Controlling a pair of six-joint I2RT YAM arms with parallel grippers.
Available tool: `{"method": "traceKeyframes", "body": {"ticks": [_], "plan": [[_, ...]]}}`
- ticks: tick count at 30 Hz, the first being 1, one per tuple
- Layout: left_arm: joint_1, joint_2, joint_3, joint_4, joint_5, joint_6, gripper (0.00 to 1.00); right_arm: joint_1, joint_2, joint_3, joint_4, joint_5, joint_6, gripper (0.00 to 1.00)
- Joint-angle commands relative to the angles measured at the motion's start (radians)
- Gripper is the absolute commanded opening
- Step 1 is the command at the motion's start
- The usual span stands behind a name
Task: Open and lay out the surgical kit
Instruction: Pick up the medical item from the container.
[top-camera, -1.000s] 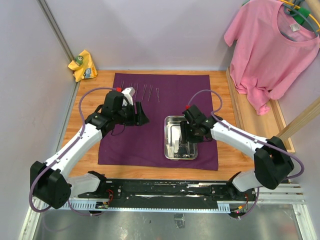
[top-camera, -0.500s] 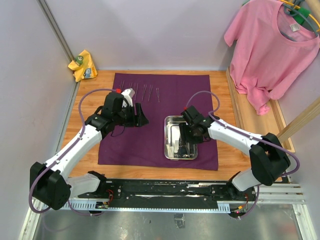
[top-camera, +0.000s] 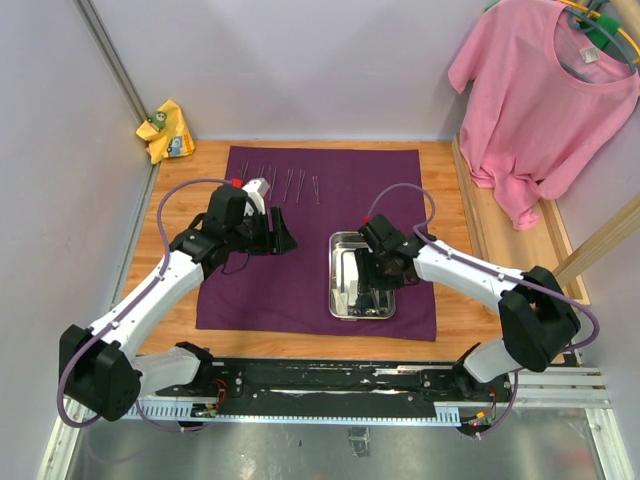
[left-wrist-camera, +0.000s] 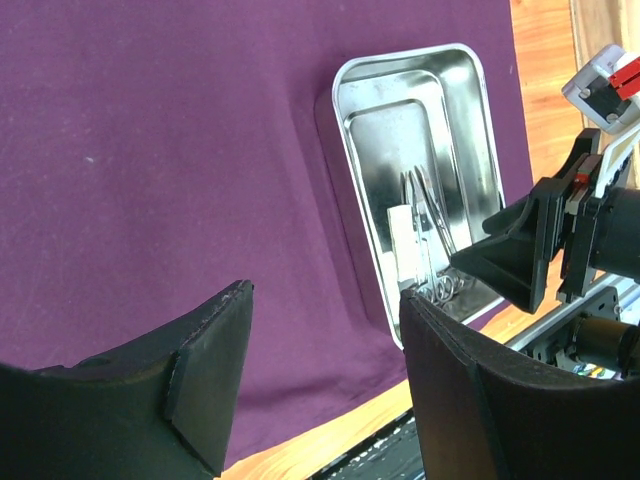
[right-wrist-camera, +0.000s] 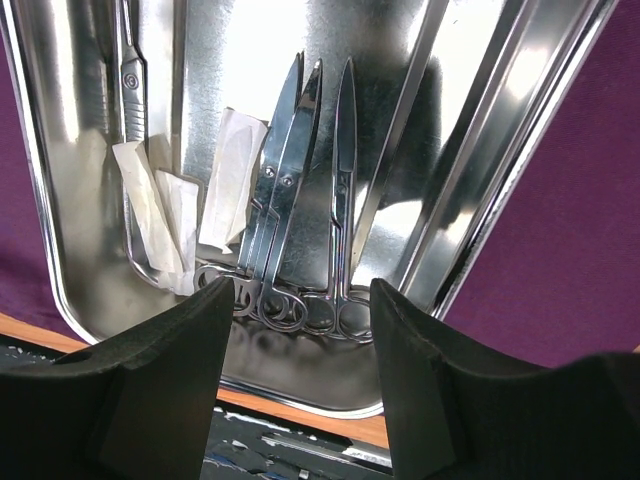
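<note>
My right claw (right-wrist-camera: 300, 300) hangs low over the near end of the steel tray (right-wrist-camera: 480, 130), with its two fingers about half apart and nothing between them. Directly under the gap lie the ring handles of the scissors (right-wrist-camera: 290, 180), which rest side by side in the tray with their tips pointing away from me. Just to the left of them are some small white gauze pieces (right-wrist-camera: 230, 175), and one more slim metal tool (right-wrist-camera: 130, 70) lies along the left wall of the tray. I cannot tell if my fingertips touch the handles or only hover above them. The tray stands on the right part of the purple cloth (top-camera: 300, 250), which is spread flat on the wooden table (top-camera: 450, 170). My left claw (left-wrist-camera: 325, 300) is also open and empty; it hovers above the bare cloth well to the left of the tray. At the far edge of the cloth a row of thin metal instruments (top-camera: 290, 185) is laid out.
</note>
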Motion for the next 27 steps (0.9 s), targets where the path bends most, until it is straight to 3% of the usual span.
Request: {"method": "traceKeyframes", "body": {"ticks": [1,21,27], "plan": [[-0.008,-0.018,-0.013,0.019,0.008,0.006,0.65,0.023,-0.001,0.001,-0.009,0.009,0.006,0.58],[-0.007,-0.002,-0.008,0.025,0.021,0.018,0.65,0.053,0.138,0.088,0.000,0.037,0.029,0.54],[-0.007,0.008,-0.009,0.022,0.034,0.022,0.65,0.053,0.198,0.131,0.001,0.051,0.041,0.47]]}}
